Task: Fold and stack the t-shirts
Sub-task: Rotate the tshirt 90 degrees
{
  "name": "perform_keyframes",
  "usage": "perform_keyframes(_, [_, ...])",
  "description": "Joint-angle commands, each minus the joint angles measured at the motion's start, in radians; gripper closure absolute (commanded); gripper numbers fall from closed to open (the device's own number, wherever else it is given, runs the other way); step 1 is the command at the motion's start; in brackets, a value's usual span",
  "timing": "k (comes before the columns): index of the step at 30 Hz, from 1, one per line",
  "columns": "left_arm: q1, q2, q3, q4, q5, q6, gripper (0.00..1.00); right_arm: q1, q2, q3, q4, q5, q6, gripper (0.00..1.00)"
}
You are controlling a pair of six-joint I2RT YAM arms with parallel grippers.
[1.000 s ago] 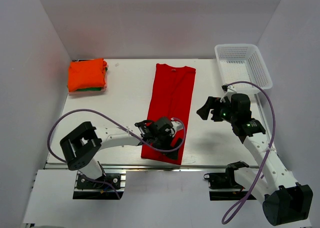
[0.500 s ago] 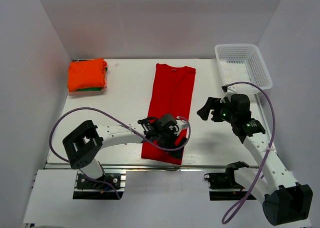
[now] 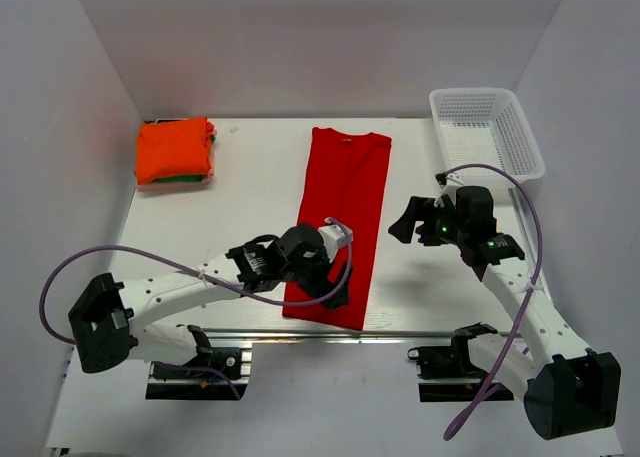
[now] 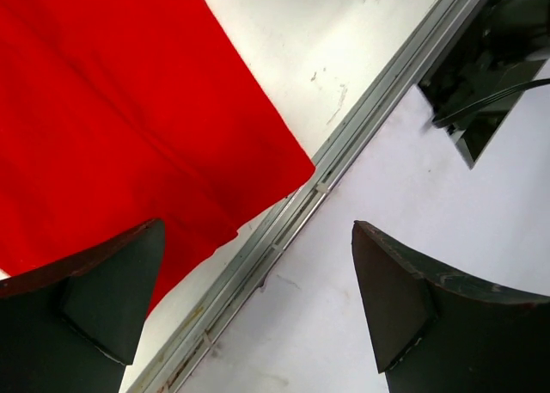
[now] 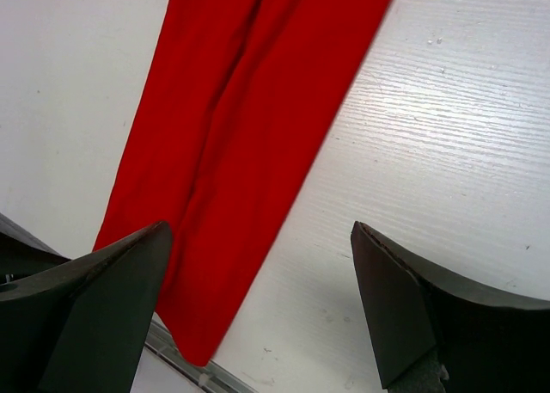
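Observation:
A red t-shirt (image 3: 345, 192), folded lengthwise into a long strip, lies flat down the middle of the table, collar at the far end. My left gripper (image 3: 334, 293) hovers over its near hem, open and empty. In the left wrist view the shirt's near corner (image 4: 112, 109) lies by the table's front rail, between and beyond the fingers of the gripper (image 4: 258, 298). My right gripper (image 3: 405, 222) is open and empty, just right of the shirt. The shirt's lower half (image 5: 249, 135) shows ahead of the gripper (image 5: 258, 298). A folded orange shirt (image 3: 175, 149) lies on a green one (image 3: 192, 178) at the far left.
A white mesh basket (image 3: 487, 127) stands at the far right corner. The metal front rail (image 4: 284, 230) runs along the table's near edge, close to the shirt's hem. White walls enclose the table on three sides.
The left arm's elbow has swung out to the left, and its gripper has shifted slightly over the hem. The right gripper has edged a little left. The shirt has not moved.

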State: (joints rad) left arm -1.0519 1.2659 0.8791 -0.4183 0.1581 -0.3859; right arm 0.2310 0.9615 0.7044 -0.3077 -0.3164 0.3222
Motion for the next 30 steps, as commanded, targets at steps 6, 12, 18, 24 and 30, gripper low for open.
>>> perform_keyframes(6, [0.001, 0.151, -0.08, 0.134, 0.188, 0.009, 0.01, 0.016, -0.004, 0.007, 0.035, -0.019, -0.005, 0.1])
perform_keyframes(12, [0.001, 0.243, -0.089, 0.208, 0.293, 0.018, 0.01, 0.002, 0.032, -0.003, 0.056, -0.056, -0.014, 0.1])
perform_keyframes(18, [-0.008, 0.351, -0.057, 0.185, 0.318, 0.027, 0.01, 0.013, 0.135, -0.025, 0.139, -0.16, -0.021, 0.1])
perform_keyframes(24, [0.003, 0.372, -0.013, 0.124, 0.262, 0.036, 0.01, 0.047, 0.29, 0.027, 0.229, -0.216, -0.012, 0.1])
perform_keyframes(30, [0.003, 0.417, 0.023, 0.044, 0.136, 0.045, 0.01, 0.076, 0.494, 0.16, 0.285, -0.23, 0.008, 0.1])
